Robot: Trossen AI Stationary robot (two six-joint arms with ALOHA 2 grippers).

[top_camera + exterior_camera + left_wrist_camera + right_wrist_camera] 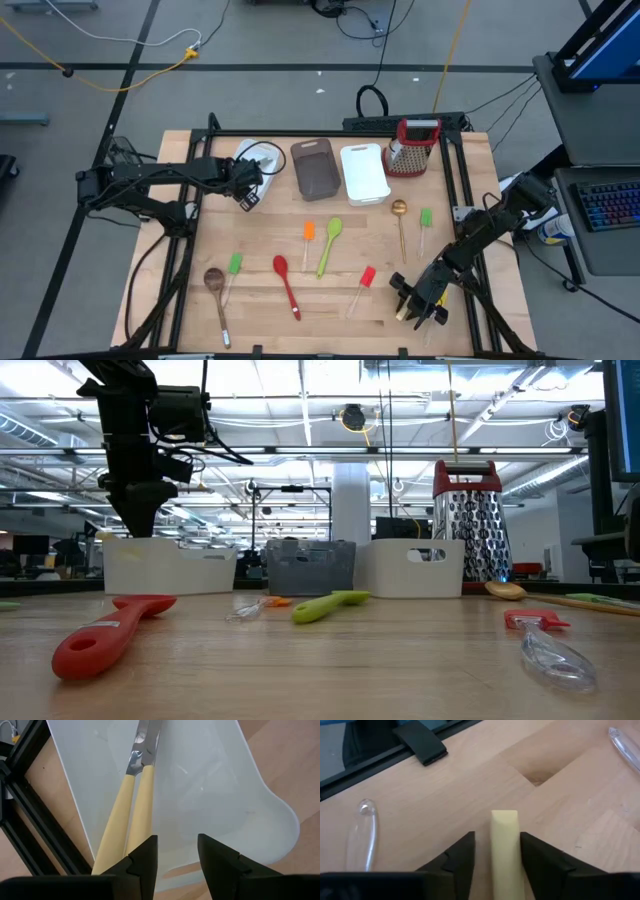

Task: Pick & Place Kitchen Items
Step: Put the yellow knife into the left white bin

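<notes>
My left gripper point(247, 190) point(177, 842) hangs open over the left white tub point(262, 155), pointing steeply down. Two cream-handled knives point(131, 810) lie side by side inside the tub, beside the fingers and outside their gap. My right gripper point(412, 300) point(497, 837) is low over the table's near right corner. Its fingers stand on either side of a cream knife handle point(505, 845) that lies flat on the wood. Loose on the table lie a red spoon point(287, 285), a green spoon point(329, 245), a wooden spoon point(215, 290), a gold spoon point(400, 225) and small spatulas point(365, 283). My right gripper comes slanting down along the knife's cream handle, whose end point(505, 817) lies between the fingers on the table. A strip of bare wood shows between one finger point(462, 852) and the handle. Whether the other finger point(535, 852) touches it I cannot tell.
A brown tub point(315, 167), a second white tub point(364, 173) and a red-topped box grater point(413, 147) stand along the far edge. Clear spatula handles point(364, 835) point(622, 745) lie on both sides of the right gripper. The black frame rail point(470, 200) runs close along the right.
</notes>
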